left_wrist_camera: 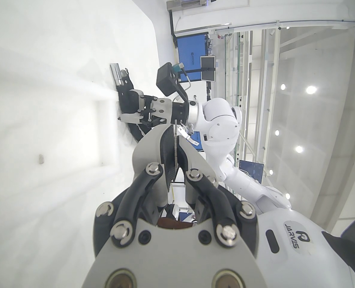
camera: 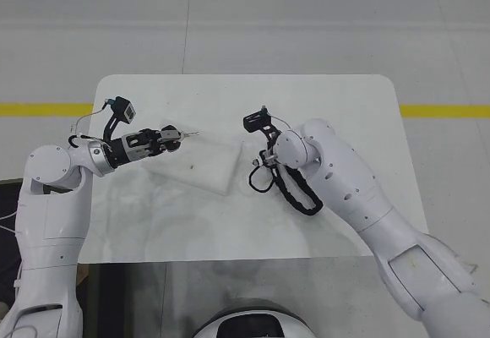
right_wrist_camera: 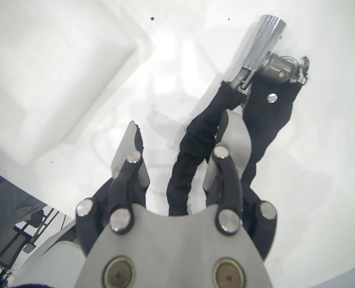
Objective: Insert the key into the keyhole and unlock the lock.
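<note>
The left gripper (left_wrist_camera: pixel 175 133) clenches the key (left_wrist_camera: pixel 176 154) clear of the lock (right_wrist_camera: pixel 263 41); the right gripper (right_wrist_camera: pixel 180 124) stands released astride its black cable (right_wrist_camera: pixel 192 151); insertion and unlocking are not yet done.

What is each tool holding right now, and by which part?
Left tool pinches the key by its head, blade sticking out. Right tool is open, holding nothing.

White table (camera: pixel 228 228), white tray (camera: pixel 220 169), black-sleeved lock cable (right_wrist_camera: pixel 192 151), shiny silver lock cylinder (right_wrist_camera: pixel 264 40), yellow floor stripe (camera: pixel 25 109).
</note>
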Controlling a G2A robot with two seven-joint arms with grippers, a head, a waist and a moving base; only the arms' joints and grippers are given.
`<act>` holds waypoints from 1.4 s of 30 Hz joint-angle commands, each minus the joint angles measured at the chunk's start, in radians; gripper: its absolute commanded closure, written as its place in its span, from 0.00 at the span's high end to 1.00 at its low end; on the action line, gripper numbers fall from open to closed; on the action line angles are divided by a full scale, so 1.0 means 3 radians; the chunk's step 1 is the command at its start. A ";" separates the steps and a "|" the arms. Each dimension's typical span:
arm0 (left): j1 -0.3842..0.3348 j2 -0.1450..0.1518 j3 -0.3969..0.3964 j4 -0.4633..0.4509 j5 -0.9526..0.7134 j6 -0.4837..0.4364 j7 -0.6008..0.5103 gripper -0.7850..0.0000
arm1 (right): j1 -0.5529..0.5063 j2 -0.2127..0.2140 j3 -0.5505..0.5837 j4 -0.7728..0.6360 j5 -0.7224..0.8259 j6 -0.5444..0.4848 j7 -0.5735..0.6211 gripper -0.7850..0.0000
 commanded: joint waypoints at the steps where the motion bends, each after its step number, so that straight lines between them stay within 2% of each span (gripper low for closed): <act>1: 0.0000 0.0000 0.0000 0.0000 0.0000 0.0000 0.0000 0.00 | 0.0014 -0.0045 0.0028 0.0082 -0.0043 0.0033 -0.0032 0.41; 3: 0.0000 0.0000 0.0000 0.0000 0.0000 0.0000 0.0000 0.00 | 0.0023 -0.0090 0.0062 0.0153 -0.0097 0.0079 -0.0061 0.45; 10: 0.0000 0.0000 0.0000 0.0000 0.0000 0.0000 0.0000 0.00 | 0.0059 -0.0239 0.0138 0.0380 -0.0413 0.0271 -0.0102 0.48; 12: 0.0000 0.0000 0.0000 0.0000 0.0000 0.0000 0.0000 0.00 | 0.0066 -0.0279 0.0182 0.0428 -0.0451 0.0287 -0.0124 0.41; 14: 0.0000 0.0000 0.0000 0.0000 0.0000 0.0000 0.0000 0.00 | 0.0067 -0.0315 0.0218 0.0462 -0.0519 0.0302 -0.0149 0.39; 15: 0.0000 0.0000 0.0000 0.0000 0.0000 0.0000 0.0000 0.00 | 0.0063 -0.0332 0.0252 0.0476 -0.0506 0.0299 -0.0146 0.33; 16: 0.0000 0.0000 0.0000 0.0000 0.0000 0.0000 0.0000 0.00 | 0.0062 -0.0349 0.0281 0.0495 -0.0493 0.0273 -0.0120 0.12; 17: 0.0000 0.0000 0.0000 0.0000 0.0000 0.0000 0.0000 0.00 | 0.0069 -0.0364 0.0307 0.0517 -0.0502 0.0255 -0.0101 0.00; 23: 0.0000 0.0000 0.0000 0.0000 0.0000 0.0000 0.0000 0.00 | 0.0052 -0.0409 0.0589 0.0494 -0.0425 0.0109 0.0052 0.00; 26: 0.0000 0.0000 0.0000 0.0000 0.0000 0.0000 0.0000 0.00 | 0.0039 -0.0325 0.0829 0.0319 -0.0112 0.0028 0.0158 0.00; 31: 0.0000 0.0000 0.0000 0.0000 0.0000 0.0000 0.0000 0.00 | -0.0075 -0.0071 0.1229 -0.0081 0.0410 -0.0180 0.0227 0.00; 36: 0.0000 0.0000 0.0000 0.0000 0.0000 0.0000 0.0000 0.00 | -0.0417 0.0202 0.1737 -0.0589 0.1061 -0.0508 0.0199 0.00; 42: 0.0000 0.0000 0.0000 0.0000 0.0000 0.0000 0.0000 0.00 | -0.0462 0.0219 0.1795 -0.0645 0.1095 -0.0539 0.0222 0.00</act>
